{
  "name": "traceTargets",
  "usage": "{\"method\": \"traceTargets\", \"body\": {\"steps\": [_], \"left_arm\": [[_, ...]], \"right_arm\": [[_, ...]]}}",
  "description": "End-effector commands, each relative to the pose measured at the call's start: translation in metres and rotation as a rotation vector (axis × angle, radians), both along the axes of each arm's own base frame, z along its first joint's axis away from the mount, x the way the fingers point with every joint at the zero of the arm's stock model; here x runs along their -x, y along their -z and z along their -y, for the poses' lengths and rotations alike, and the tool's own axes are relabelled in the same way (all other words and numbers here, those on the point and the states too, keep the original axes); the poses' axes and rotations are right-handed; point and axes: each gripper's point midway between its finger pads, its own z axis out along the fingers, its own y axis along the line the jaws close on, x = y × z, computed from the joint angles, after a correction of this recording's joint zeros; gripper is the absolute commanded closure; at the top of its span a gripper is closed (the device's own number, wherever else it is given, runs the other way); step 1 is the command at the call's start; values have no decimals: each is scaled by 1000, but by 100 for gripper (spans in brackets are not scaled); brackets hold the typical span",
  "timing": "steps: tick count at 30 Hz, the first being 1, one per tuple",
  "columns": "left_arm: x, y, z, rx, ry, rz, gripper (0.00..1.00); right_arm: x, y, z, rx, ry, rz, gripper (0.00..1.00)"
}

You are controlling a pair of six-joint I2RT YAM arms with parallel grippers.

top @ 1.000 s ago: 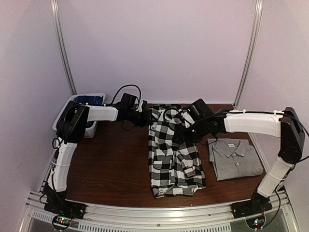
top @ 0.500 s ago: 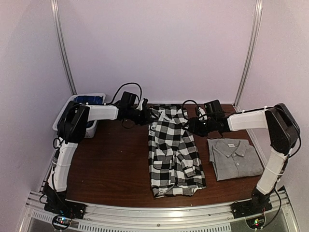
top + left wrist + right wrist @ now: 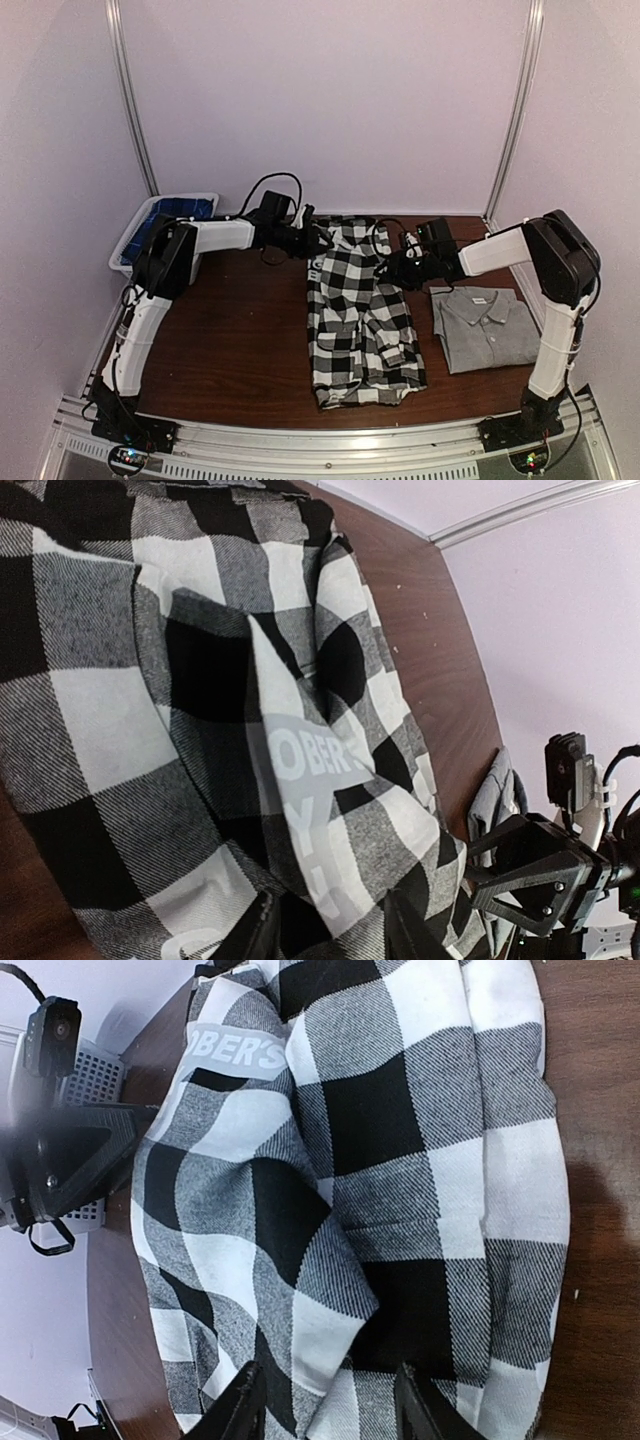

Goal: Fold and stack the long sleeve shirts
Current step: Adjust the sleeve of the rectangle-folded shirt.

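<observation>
The black-and-white checked shirt lies as a long folded strip in the middle of the table, its white lettering on a raised fold. My left gripper is at its top left corner. In the left wrist view that gripper is open, with the lettered fold between its fingers. My right gripper is at the strip's upper right edge. Seen from its own wrist, this gripper is open over rumpled checked cloth. The grey collared shirt lies folded at the right, apart from both grippers.
A white basket holding something blue stands at the back left corner. Dark wooden table shows between the left arm and the checked shirt. Metal rails run along the near edge, and walls close in the back and sides.
My right arm dipped and turned, and its gripper is still at the shirt's upper right edge, jaws narrower. The left gripper edged slightly right.
</observation>
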Motion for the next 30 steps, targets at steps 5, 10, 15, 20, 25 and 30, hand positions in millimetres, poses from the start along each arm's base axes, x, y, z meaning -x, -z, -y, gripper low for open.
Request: {"method": "traceTargets", "body": {"steps": [5,10,15,20,25,30], "left_arm": [[-4,5,2,-21,-19,-1,62],[2,5,13,10,8,-12,64],[5,0,21,44,23,-16,75],[4,-7,24,78,24,-20,94],[-7,-27,27,112,0,51,100],[-17,-36,25,110,-36,88,100]], "right_arm": [[-20,-10,-3,-35,16,42,60],[-24,-7,-4,-33,20,44,67],[-27,-5,-4,-33,25,45,75],[-29,-9,-4,-28,25,59,91],[-30,-16,2,6,40,79,100],[-29,-16,10,44,59,88,100]]}}
